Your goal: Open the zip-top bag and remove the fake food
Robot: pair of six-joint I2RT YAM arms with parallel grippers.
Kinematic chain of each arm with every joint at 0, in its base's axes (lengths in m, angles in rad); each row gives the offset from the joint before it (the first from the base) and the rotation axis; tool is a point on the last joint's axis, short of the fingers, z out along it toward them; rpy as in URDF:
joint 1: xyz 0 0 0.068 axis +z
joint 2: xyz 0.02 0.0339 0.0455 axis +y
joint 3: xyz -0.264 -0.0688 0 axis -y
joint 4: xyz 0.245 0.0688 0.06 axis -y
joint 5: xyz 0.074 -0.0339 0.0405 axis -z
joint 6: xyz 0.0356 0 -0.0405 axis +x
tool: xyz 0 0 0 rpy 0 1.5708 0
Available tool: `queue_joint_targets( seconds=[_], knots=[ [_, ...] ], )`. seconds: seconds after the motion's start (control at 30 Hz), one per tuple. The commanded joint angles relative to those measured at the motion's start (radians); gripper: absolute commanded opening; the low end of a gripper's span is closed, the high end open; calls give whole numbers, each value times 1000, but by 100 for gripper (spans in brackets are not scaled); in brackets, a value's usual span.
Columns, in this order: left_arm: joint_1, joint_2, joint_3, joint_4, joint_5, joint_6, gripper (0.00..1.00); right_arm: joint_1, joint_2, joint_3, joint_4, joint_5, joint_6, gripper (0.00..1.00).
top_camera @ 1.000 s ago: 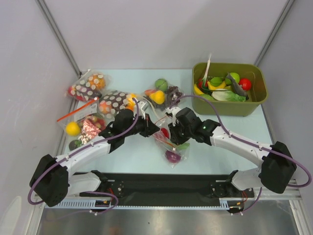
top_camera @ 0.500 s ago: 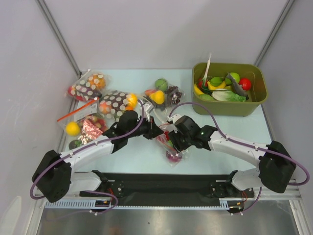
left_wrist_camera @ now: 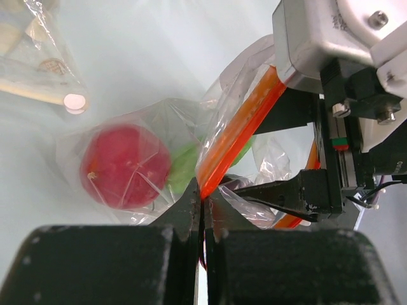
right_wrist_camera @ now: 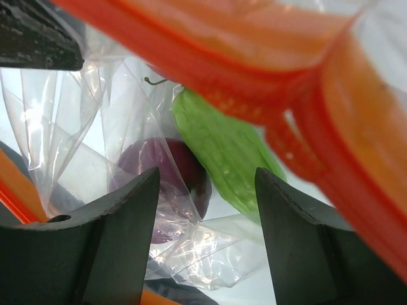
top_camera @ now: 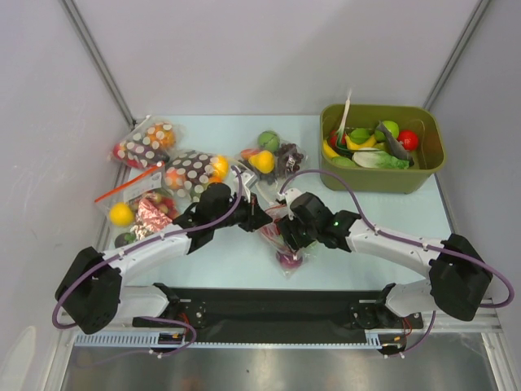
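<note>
Left tool (left_wrist_camera: 202, 198) closed tight, pinching one end of the orange zip strip (left_wrist_camera: 238, 135) of the bag (left_wrist_camera: 236, 76). Right tool (right_wrist_camera: 206, 203) stands with fingers apart at the bag's mouth, gripping nothing (the strip crosses just above them). The bag lies on the desk (top_camera: 220, 257) between the two tools. The red ball (left_wrist_camera: 124, 166), green piece (right_wrist_camera: 222, 149) and purple piece (right_wrist_camera: 181, 175) are inside it.

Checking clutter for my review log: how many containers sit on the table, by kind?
Clear bags: 3, namely the zip-top bag, yellow-ball bag, green-ball bag
Dotted bags: 2
Green bin: 1
Total: 6
</note>
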Motion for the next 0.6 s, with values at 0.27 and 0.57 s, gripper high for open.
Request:
queue_joint_targets(
  seconds=[0.27, 0.57],
  knots=[
    [5, 12, 69, -31, 1, 72, 0, -74, 72, 6, 72, 26, -54, 69],
    [6, 44, 106, -50, -39, 102, 0, -66, 148, -2, 32, -75, -58, 68]
  ],
)
